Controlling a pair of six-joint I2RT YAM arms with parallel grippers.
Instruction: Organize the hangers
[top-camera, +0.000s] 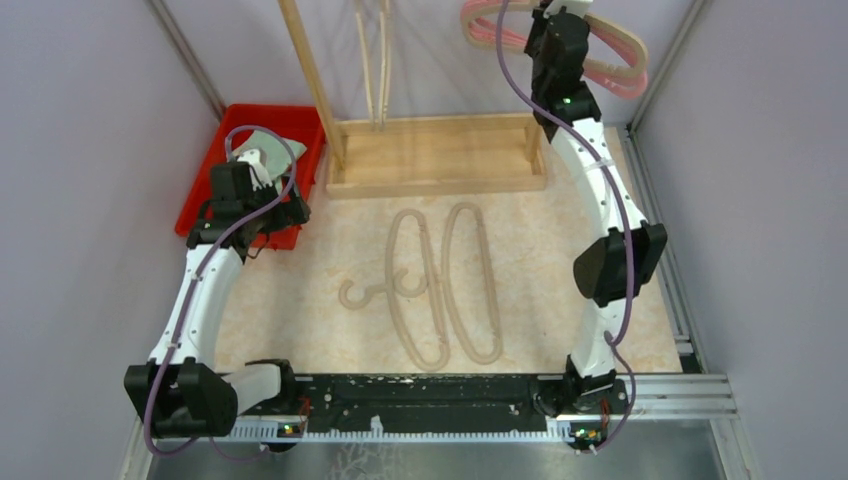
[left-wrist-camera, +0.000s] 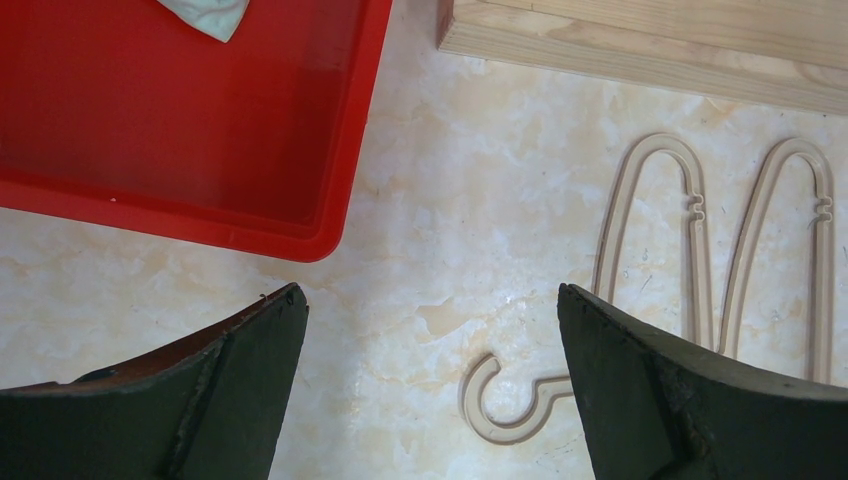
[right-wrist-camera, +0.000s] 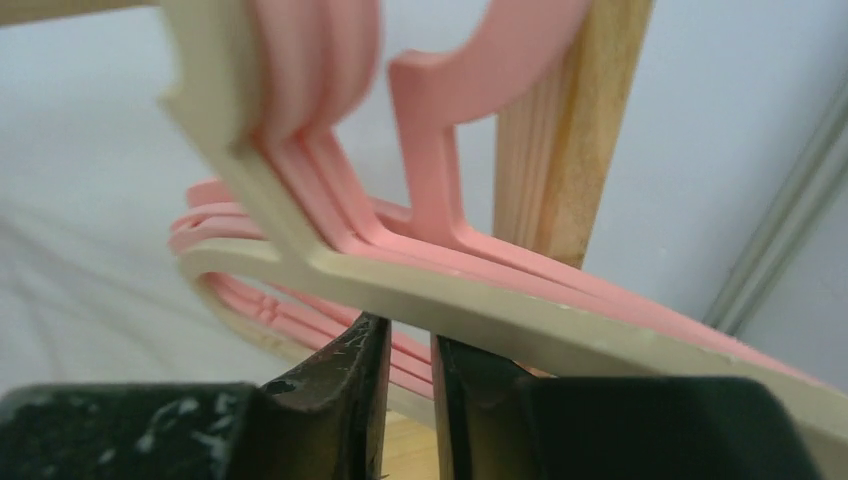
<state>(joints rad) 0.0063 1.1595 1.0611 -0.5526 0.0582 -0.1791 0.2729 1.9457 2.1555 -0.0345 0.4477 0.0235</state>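
on the pale marbled table (top-camera: 330, 300), grey walls close the left, back and right sides, and a metal rail runs along the near edge. the wooden rack (top-camera: 435, 160) stands at the back with its flat base on the table and its posts rising out of the top of the overhead view. a red bin (top-camera: 275, 110) sits in the back left corner, just beside the rack's base, with a white scrap (left-wrist-camera: 205, 15) lying in it.

two beige hangers (top-camera: 470, 290) lie flat side by side in the middle of the table, hooks turned left. they are apart from the rack base and the bin, with bare surface on both sides of them. a bunch of pink hangers and one beige hanger (top-camera: 615, 55) hangs high at the back right, beside a wooden post.

the left gripper (left-wrist-camera: 430, 300) hovers by the bin's rounded near corner, spread wide and grasping nothing. the right gripper (right-wrist-camera: 408, 345) is raised right under the hung beige hanger with only a thin slit between its fingers; whether it pinches anything cannot be told.
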